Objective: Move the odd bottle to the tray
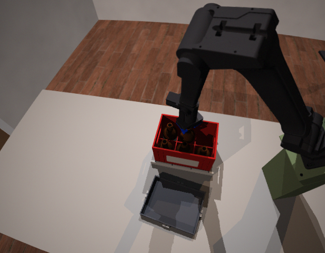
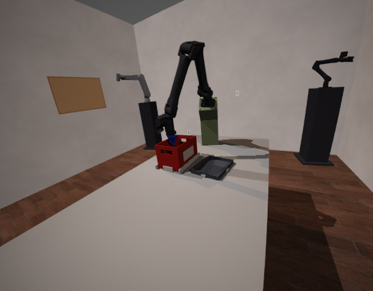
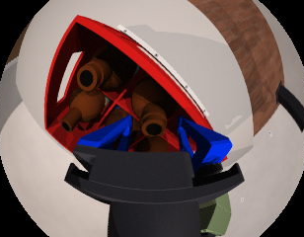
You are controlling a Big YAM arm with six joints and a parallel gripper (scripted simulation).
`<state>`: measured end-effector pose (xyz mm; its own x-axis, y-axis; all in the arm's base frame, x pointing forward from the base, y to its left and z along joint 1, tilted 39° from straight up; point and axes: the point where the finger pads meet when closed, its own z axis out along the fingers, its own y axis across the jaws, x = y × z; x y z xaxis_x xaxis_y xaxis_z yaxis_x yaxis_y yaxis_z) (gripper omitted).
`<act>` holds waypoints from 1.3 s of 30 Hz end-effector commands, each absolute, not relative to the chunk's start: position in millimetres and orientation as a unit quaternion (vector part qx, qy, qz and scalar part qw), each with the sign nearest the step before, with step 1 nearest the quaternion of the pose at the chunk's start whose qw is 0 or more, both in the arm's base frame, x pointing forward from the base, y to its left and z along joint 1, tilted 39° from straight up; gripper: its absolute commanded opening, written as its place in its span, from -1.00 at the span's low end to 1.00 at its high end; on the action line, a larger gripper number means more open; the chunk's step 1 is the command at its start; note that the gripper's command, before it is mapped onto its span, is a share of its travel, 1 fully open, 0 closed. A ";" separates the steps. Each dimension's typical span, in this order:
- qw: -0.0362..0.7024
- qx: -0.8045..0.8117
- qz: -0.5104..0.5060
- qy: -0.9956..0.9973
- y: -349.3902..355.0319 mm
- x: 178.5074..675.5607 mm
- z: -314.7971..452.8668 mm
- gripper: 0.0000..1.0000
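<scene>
A: Taken from left to right in the top view, what is found on the desk?

B: Bare desk is met first, then the red crate near the middle, with the dark tray just beside its labelled wall. To the right stands the green pedestal from which the arm rises.

A: Where is the bottle being dealt with?

B: Five brown bottles are counted in the crate: two in the far row, three in the near row. The tool is lowered over the far-middle bottle, whose neck is seen in the wrist view between the blue fingers. That bottle stands in its compartment; nothing has been set on the tray.

A: Is it gripped?

B: It is not judged to be. The fingers are spread partway on either side of the neck, and a gap appears on both sides.

A: What could be spoiled from here?

B: Neck thickness cannot be compared at this size, so the wrong bottle could be taken. If the fingers were closed off-centre, the bottle could be tipped against the dividers. Since the crate stands loose, it could be dragged or lifted should the bottle catch during a pull.
</scene>
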<state>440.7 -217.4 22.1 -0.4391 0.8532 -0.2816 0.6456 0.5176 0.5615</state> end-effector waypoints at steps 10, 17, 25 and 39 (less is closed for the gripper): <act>0.280 0.454 0.190 0.824 -220.6 450.3 24.1 -1.00; 0.282 0.452 0.190 0.825 -220.7 450.7 26.3 -1.00; 0.282 0.452 0.190 0.825 -220.7 450.7 26.3 -1.00; 0.282 0.452 0.190 0.825 -220.7 450.7 26.3 -1.00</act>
<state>440.8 -217.6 21.9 -0.4383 0.8536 -0.2815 0.6465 0.5170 0.5611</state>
